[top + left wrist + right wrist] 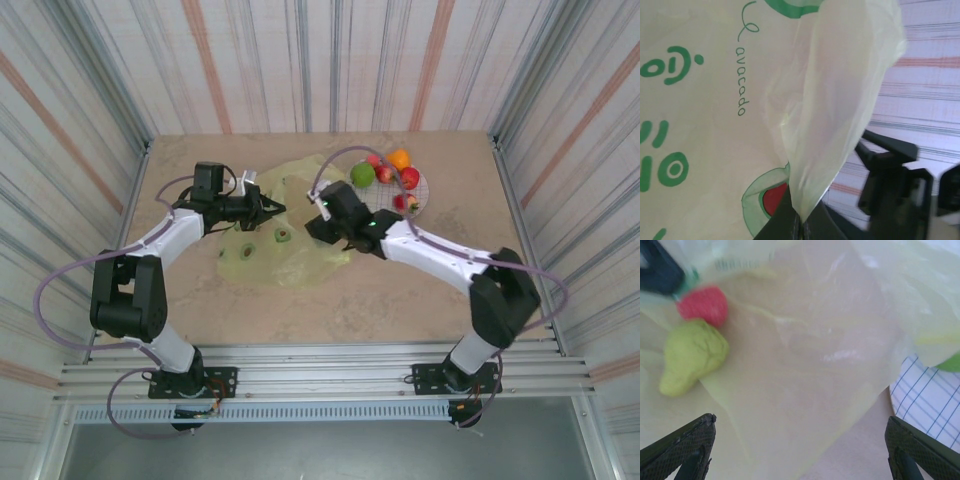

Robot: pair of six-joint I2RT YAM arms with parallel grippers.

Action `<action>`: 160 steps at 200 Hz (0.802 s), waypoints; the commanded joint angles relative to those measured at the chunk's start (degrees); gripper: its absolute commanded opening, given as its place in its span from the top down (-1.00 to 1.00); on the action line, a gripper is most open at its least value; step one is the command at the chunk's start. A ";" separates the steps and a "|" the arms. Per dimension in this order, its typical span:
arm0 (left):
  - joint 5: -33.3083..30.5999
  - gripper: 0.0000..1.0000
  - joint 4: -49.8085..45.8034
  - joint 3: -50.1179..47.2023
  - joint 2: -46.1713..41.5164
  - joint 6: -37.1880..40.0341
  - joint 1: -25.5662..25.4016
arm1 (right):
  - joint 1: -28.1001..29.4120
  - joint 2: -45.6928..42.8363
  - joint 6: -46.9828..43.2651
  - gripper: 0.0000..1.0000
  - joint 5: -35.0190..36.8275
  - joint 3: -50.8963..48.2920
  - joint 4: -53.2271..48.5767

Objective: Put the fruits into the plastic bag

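Scene: a tabletop (400, 290) with two arms working over the plastic bag (295, 255), which lies crumpled at mid-table.
Left gripper (800, 223): clamped tight on a pinch of the bag's rim, lifting a fold of film (835, 100) to hold the mouth up.
Right gripper (800, 450): jaws spread wide with nothing between them, poised over the bag's opening just beside the plate (930, 400).
Fruits in the bag: a red fruit (702, 304) and a yellow-green pear (692, 355) appear to rest on the film within, side by side and touching.
Fruits waiting: a green apple (362, 175), an orange (399, 158) and red apples (410, 178) sit on the plate at the back of the table, right of centre.
Stage: judged partway through, with most of the fruit not yet bagged.
Risk, the rim: the thin film could slip from the left pinch, and the mouth would collapse over the opening.
Risk, the reach: the right arm swinging to the plate may snag loose plastic and drag the bag.
Risk, the fruit: round pieces can roll off the plate if nudged, or squirt from a poorly centred grip.
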 commanded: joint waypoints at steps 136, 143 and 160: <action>1.02 1.00 0.57 0.44 1.14 0.01 0.42 | -8.68 -6.28 13.13 -0.69 -21.49 -9.67 12.72; 1.02 1.00 0.55 0.49 1.11 0.01 0.49 | -9.79 -7.49 14.25 -0.69 -22.93 -10.84 14.12; 1.02 1.00 0.53 0.45 1.03 0.01 0.51 | -13.26 -10.93 16.74 -0.69 -24.74 -13.59 16.56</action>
